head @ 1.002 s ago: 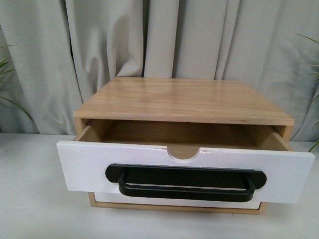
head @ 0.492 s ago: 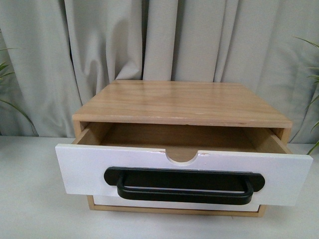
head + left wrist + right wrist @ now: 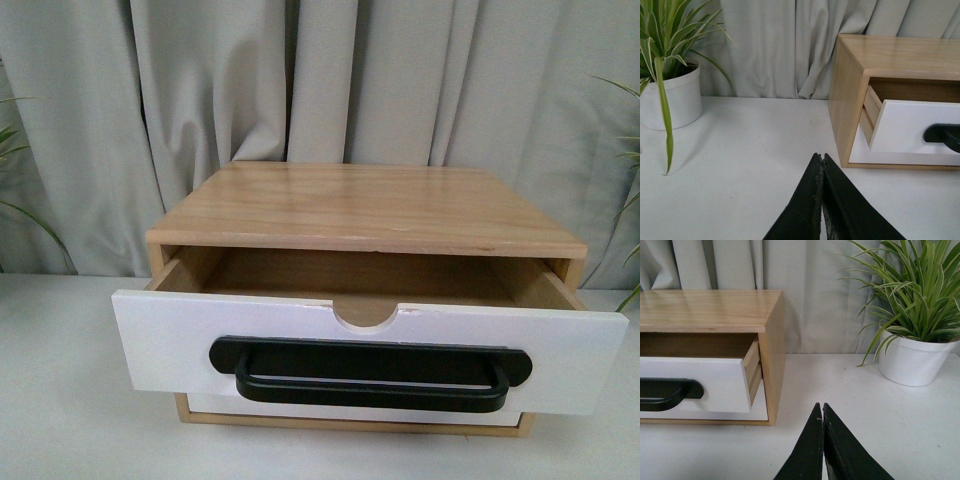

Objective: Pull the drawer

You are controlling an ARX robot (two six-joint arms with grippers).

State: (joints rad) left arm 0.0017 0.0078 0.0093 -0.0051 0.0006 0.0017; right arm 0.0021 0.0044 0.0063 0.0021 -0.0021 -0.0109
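Note:
The drawer (image 3: 170, 340) stands pulled partly out of a light wood cabinet (image 3: 365, 205); its white front carries a long black bar handle (image 3: 370, 372) and a half-round notch (image 3: 364, 314) in the top edge. Its wood sides show in both wrist views, drawer (image 3: 910, 130) and drawer (image 3: 700, 382). My left gripper (image 3: 820, 159) is shut with nothing in it, over the white table to the left of the cabinet. My right gripper (image 3: 821, 408) is shut and empty too, on the cabinet's right. Neither arm appears in the front view.
A plain white drawer front (image 3: 350, 411) without a handle sits below. White-potted plants stand at each side: plant (image 3: 670, 95) on the left, plant (image 3: 912, 357) on the right. Grey curtains (image 3: 320, 80) hang behind. The white table (image 3: 60, 420) runs around the cabinet.
Between one second and half a second ago the cabinet and drawer shifted slightly down and left in the front view. Since then nothing has visibly moved.

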